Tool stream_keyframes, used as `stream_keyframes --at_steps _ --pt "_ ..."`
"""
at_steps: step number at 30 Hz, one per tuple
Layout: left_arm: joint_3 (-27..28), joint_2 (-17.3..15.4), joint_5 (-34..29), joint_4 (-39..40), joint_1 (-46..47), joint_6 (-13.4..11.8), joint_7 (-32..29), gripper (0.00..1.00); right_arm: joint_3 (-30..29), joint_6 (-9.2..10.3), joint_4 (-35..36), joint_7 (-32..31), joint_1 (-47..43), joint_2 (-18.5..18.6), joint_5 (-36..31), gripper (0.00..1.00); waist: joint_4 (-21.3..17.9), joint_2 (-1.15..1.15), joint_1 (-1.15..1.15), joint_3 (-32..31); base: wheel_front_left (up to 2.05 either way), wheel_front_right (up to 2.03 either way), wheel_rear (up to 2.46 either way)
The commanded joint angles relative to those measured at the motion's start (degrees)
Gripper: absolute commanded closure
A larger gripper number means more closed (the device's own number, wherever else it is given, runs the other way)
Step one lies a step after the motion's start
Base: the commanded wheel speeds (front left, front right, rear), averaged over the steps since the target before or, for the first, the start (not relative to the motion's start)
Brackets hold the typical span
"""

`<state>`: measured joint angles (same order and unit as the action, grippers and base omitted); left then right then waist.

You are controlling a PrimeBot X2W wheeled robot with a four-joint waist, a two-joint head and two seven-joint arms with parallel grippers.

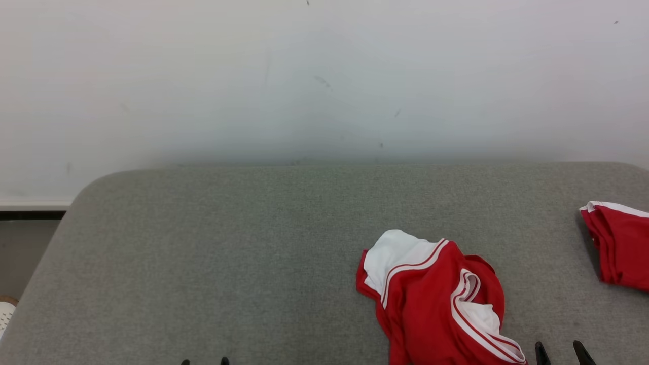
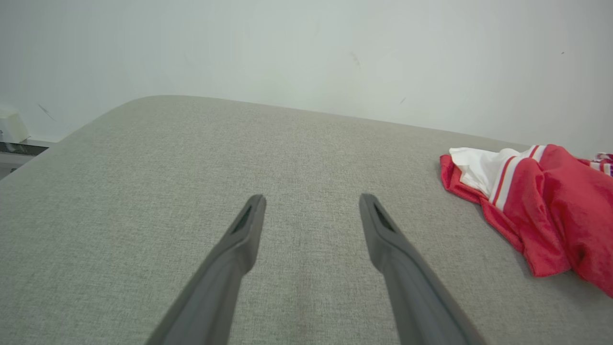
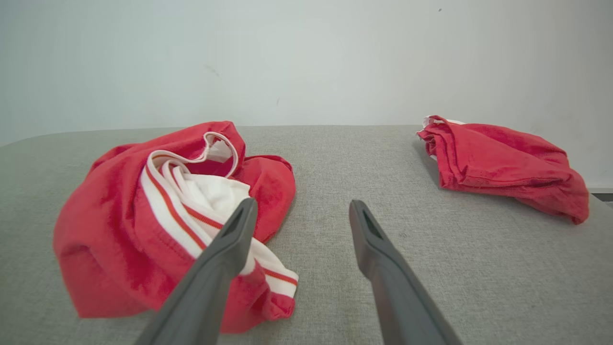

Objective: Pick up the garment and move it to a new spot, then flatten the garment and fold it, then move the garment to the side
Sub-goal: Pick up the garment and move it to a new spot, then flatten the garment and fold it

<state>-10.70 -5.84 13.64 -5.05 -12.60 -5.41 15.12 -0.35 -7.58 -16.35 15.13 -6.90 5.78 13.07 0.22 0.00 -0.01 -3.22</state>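
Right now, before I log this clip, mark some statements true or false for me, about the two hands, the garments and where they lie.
1. The left hand and the right hand are both open and hold nothing. True.
2. The crumpled garment is already folded flat. False: it lies bunched up, with white fabric and stripes showing.
3. A second red garment lies at the right edge of the grey surface. True.
4. The left hand rests on the crumpled garment. False: it is over bare grey surface, with the garment off to its right.
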Motion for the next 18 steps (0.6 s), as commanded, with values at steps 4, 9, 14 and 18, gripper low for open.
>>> stream_keyframes --at_steps 4,9,14,18 --pt "2.62 1.57 -2.62 0.32 -0.79 2.82 0.01 0.00 0.28 0.18 -0.17 0.00 -0.32 0.12 -0.25 0.00 0.40 0.00 0.01 -0.19 0.00 0.00 0.00" --pt "4.25 2.46 -4.17 0.46 -0.25 4.61 0.02 0.00 1.08 0.18 -0.28 0.00 -0.23 -0.05 -0.42 0.00 0.04 0.00 0.01 0.05 0.00 0.00 0.00" --pt "5.12 2.76 -4.81 0.38 0.36 5.46 0.02 0.00 1.61 0.18 -0.41 0.00 0.21 0.02 -0.15 0.00 -0.36 0.00 0.01 0.22 0.00 0.00 0.00" --pt "5.15 2.85 -4.74 0.33 0.76 5.98 0.02 0.00 1.74 0.18 -0.43 0.00 0.44 0.21 0.00 0.00 -0.52 0.00 0.01 0.25 0.00 0.00 0.00"
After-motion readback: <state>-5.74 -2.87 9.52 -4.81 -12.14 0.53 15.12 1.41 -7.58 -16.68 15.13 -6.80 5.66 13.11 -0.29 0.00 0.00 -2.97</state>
